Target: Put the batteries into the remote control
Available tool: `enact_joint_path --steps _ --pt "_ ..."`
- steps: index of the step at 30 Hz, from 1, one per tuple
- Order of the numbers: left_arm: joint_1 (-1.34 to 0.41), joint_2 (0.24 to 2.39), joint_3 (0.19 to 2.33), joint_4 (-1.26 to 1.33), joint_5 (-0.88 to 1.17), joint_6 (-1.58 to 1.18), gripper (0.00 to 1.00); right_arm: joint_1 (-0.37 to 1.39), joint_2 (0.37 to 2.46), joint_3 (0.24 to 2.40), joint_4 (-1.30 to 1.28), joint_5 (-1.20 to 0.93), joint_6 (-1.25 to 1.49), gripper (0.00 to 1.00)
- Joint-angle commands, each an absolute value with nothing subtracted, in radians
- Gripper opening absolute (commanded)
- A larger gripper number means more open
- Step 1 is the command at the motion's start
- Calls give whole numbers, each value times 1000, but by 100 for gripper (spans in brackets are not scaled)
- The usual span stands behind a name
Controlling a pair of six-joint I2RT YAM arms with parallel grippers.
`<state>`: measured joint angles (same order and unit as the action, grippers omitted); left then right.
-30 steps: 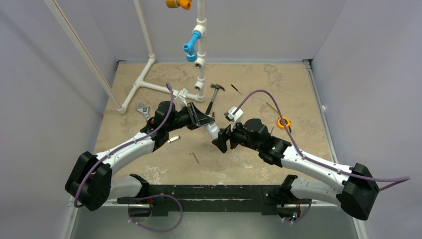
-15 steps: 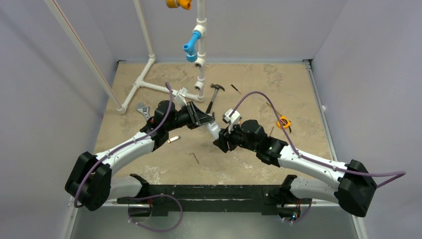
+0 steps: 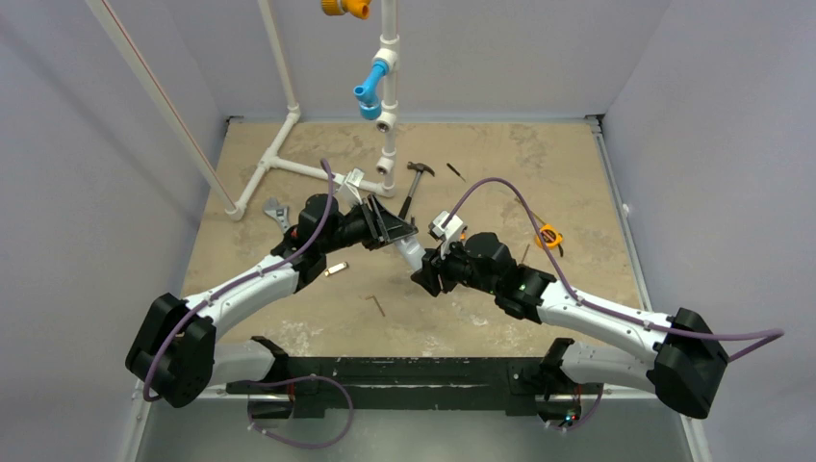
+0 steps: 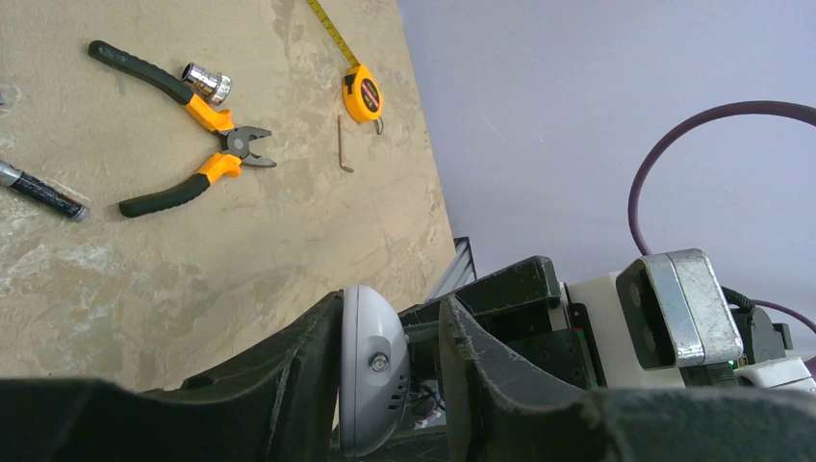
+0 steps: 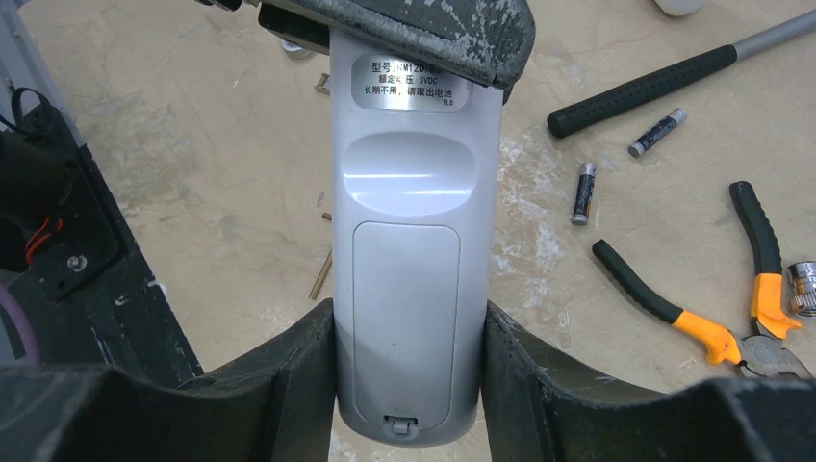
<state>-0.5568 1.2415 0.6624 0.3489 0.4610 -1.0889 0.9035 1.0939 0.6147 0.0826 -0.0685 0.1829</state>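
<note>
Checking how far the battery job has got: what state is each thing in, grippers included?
remote control: held at one end, back showing.
battery cover: shut on the remote control.
batteries: both loose on the table, not loaded.
right gripper: shut on the remote control.
left gripper: open, one finger against the remote control.
pliers: lying, jaws slightly apart.
tape measure: tape partly pulled out.

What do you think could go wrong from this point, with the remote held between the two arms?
The left end effector shows a gap on one side of the remote control, so the right end effector, gripping only one end, may let it tilt or slip.
The right fingers flank the closed battery cover and may hinder its removal.
The batteries lie loose beside the hammer handle and might roll if nudged.
</note>
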Motion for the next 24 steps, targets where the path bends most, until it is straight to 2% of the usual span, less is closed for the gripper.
enact_joint_path --steps 1,24 --pt "-557 1240 704 397 483 -1081 40 910 1088 645 123 -46 188 1" --pt "-609 1257 730 319 450 -987 33 910 1048 655 134 -1 201 0"
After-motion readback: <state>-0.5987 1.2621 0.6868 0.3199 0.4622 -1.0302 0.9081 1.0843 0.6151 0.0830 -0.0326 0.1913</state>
